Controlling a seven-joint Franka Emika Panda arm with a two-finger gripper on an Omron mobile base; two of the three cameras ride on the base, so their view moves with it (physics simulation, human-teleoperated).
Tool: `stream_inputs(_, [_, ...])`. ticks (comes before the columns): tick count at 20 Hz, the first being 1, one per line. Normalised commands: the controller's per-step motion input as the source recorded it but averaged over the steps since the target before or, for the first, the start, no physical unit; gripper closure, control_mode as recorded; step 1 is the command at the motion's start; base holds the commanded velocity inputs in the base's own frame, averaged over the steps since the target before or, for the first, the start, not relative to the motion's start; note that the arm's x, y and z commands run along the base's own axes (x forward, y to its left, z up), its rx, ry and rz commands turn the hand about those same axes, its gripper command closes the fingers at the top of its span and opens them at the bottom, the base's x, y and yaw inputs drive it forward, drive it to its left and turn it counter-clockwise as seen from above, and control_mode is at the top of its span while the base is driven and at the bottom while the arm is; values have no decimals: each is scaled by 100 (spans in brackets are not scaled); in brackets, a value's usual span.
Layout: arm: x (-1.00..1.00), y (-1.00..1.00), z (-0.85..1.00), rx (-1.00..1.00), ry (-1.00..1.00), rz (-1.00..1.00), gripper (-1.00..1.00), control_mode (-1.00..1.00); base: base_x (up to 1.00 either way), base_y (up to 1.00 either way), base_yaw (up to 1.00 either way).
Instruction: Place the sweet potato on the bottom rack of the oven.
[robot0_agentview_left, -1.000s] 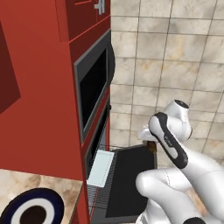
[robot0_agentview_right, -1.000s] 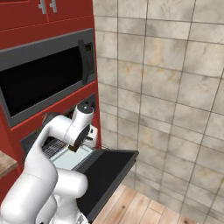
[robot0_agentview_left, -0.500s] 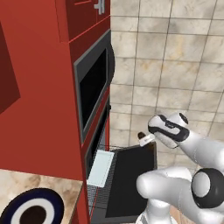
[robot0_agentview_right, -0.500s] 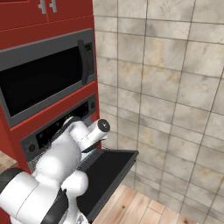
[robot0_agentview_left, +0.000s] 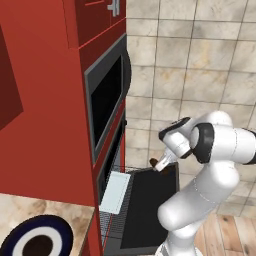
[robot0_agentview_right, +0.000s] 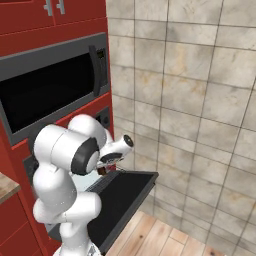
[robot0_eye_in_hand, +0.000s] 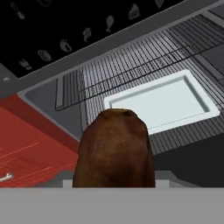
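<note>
Swung since earlier above the oven (robot0_agentview_left: 107, 165) door, gripper (robot0_agentview_left: 159, 165) clamps sweet potato (robot0_eye_in_hand: 114, 148) endwise: firm, rough, light; rack (robot0_eye_in_hand: 164, 104) near.

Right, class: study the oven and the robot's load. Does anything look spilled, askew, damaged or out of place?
Nothing stands out. The oven door is dropped open, the bottom rack sits level and pulled out, and the sweet potato is held above it by the gripper. No spill or damage shows.
</note>
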Motion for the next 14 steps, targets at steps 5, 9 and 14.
stream_inputs(5, [0, 48, -42, 0, 3, 5, 100, -100, 0, 0, 0])
stream_inputs(9, [2, 30, -34, 0, -3, 0, 100, -100, 0, 0, 0])
stream_inputs(14, [4, 22, -33, 0, -10, 0, 100, -100, 0, 0, 0])
